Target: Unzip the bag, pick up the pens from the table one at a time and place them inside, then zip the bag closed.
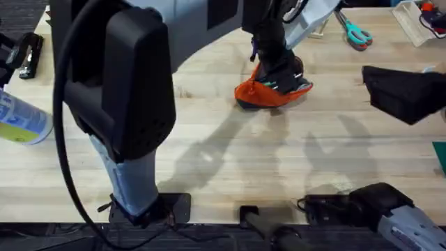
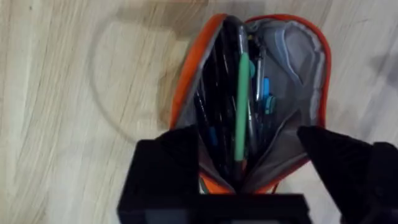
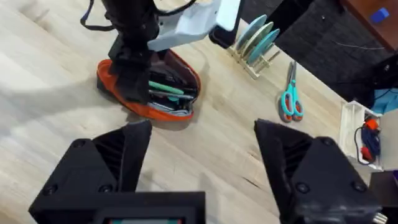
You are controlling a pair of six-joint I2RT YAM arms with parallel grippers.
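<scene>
The bag (image 1: 268,93) lies on the table (image 1: 230,153) at the far middle, unzipped, its orange sides spread apart. Inside it, the left wrist view shows the green pen (image 2: 241,112) lying lengthwise, with the black pen (image 2: 217,93) just beside it among other dark and blue items that cannot be told apart.

The left gripper (image 1: 279,70) is at the bag's opening. Its black fingers (image 2: 168,155) stand spread, one on each side of the near end of the bag; whether they touch the fabric cannot be told. They grasp nothing.

The right gripper (image 3: 199,155) hangs above bare table, well apart from the bag, on the right side. Its fingers (image 3: 124,155) are spread wide with nothing between them.

Scissors (image 1: 355,31) lie at the far right, well apart from the bag.
</scene>
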